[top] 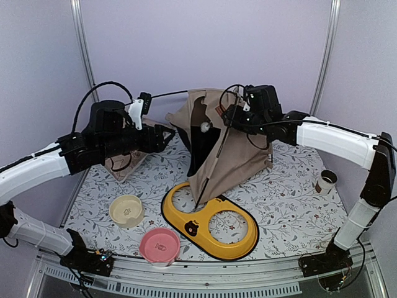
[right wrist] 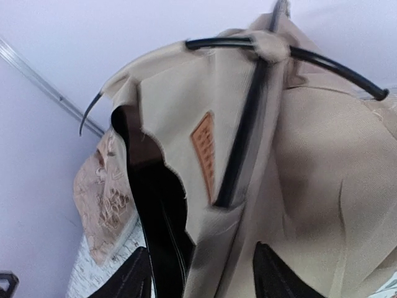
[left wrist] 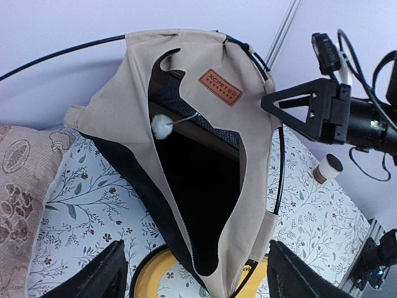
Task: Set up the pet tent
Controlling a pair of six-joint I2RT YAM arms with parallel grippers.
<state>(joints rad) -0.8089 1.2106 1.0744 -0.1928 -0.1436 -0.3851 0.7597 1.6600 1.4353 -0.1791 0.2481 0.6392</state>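
Pet tent (top: pixel 223 149) sits on the surface (top: pixel 291 205), half up and leaning, right ahead of both arms and between them. The left end effector (left wrist: pixel 196 245) has its two fingers wide apart and nothing in them, and the tent's dark doorway is just in front of it. The right end effector (right wrist: pixel 201 248) is up by the top of the tent. Its fingers are apart too, with tan cloth just ahead. I cannot tell if they touch the cloth. I think the tent is light and easy to tip. The cloth is soft and floppy, so a pinch on it alone would likely just fold and slide. The thin black poles (left wrist: pixel 278 161) look bendy and springy and may snap back if let go. A good place to take hold seems to be a pole where the cloth wraps round it, near the top. A white pom-pom (left wrist: pixel 162 126) dangles in the doorway, too small and loose to pull on. Beside it is a brown label (left wrist: pixel 220 87) with letters that look like "XCPETSS". Off to the left end effector's left lies a flowery pillow (left wrist: pixel 18 180), with no words on it.
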